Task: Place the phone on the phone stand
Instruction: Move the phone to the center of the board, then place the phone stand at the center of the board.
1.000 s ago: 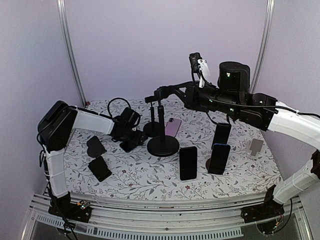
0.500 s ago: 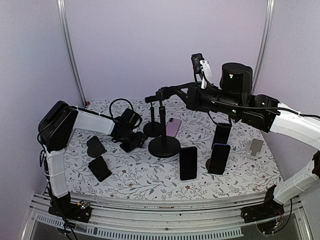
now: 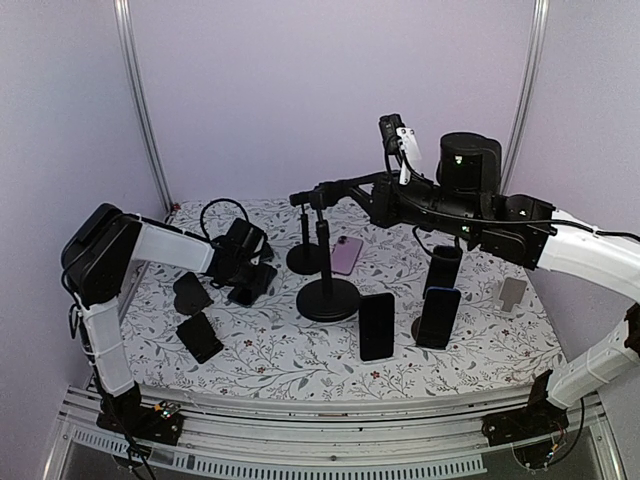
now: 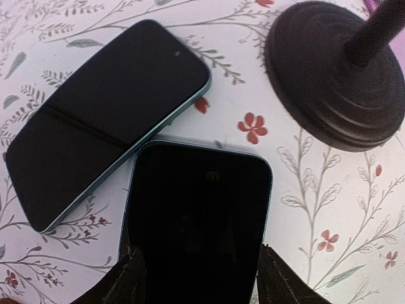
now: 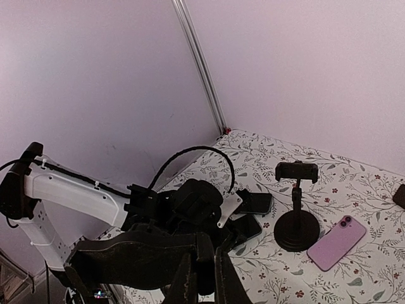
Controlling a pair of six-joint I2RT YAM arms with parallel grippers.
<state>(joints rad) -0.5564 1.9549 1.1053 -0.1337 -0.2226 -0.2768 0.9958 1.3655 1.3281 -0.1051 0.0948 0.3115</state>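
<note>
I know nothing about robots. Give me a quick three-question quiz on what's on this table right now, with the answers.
1. True or false: the pink phone lies flat on the table.
2. Seen from its own camera, the left hand has its fingers on either side of: A the pink phone; B a black phone; C nothing at all.
3. Fill in: the right hand hangs high above the table with its fingers ___ (open or shut).
Key: 1 true; 2 B; 3 shut.
</note>
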